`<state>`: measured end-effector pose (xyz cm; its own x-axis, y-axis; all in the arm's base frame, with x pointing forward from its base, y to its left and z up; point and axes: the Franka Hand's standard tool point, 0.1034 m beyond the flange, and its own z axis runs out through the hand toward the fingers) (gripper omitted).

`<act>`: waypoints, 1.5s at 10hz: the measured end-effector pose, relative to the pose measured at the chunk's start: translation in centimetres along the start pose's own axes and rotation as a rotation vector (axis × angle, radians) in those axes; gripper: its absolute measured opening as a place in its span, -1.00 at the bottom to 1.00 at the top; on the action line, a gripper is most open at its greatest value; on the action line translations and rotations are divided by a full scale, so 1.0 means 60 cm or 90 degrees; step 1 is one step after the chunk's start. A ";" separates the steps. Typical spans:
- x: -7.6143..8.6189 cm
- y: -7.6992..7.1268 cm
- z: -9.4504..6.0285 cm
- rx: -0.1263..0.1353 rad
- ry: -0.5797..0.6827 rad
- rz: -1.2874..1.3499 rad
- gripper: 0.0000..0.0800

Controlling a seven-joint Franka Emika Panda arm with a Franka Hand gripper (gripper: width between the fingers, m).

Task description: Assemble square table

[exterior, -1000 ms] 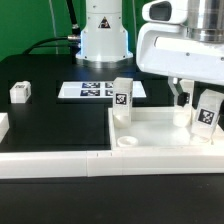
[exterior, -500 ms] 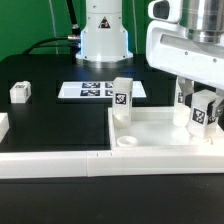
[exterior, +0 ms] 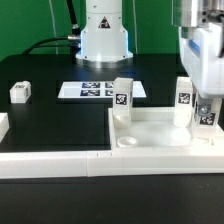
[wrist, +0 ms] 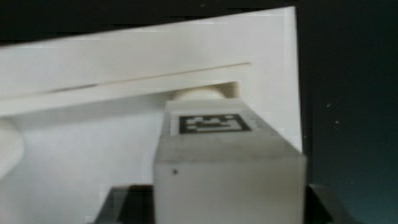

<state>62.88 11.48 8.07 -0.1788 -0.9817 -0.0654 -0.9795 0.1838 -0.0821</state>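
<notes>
The square table top (exterior: 160, 128) lies white at the exterior view's lower right, with an open round socket (exterior: 128, 141) at its near left corner. One tagged leg (exterior: 121, 97) stands at its far left corner. A second leg (exterior: 183, 100) stands further right. My gripper (exterior: 207, 108) reaches down at the exterior view's right edge and is shut on a third tagged leg (exterior: 207, 118), upright on the top. In the wrist view this leg (wrist: 228, 160) fills the gap between my gripper's (wrist: 230, 205) dark fingers (wrist: 132, 205). A fourth leg (exterior: 20, 92) lies loose at the left.
The marker board (exterior: 100, 90) lies flat behind the table top, in front of the arm's white base (exterior: 105, 35). Long white L-shaped rails (exterior: 50, 160) run along the front and the right side of the top. The table surface is black.
My gripper body has turned and shifted toward the exterior view's right, while the held leg stayed in about the same place. The leg next to it now shows in full.
</notes>
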 end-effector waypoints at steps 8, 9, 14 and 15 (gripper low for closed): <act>-0.017 0.018 0.007 -0.043 0.034 -0.238 0.61; -0.016 0.018 0.008 -0.045 0.033 -0.284 0.62; -0.012 0.003 0.008 -0.023 0.051 -0.621 0.62; -0.010 0.000 0.009 -0.013 0.055 -0.652 0.62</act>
<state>63.03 12.09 7.58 0.7382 -0.6674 0.0987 -0.6670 -0.7439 -0.0418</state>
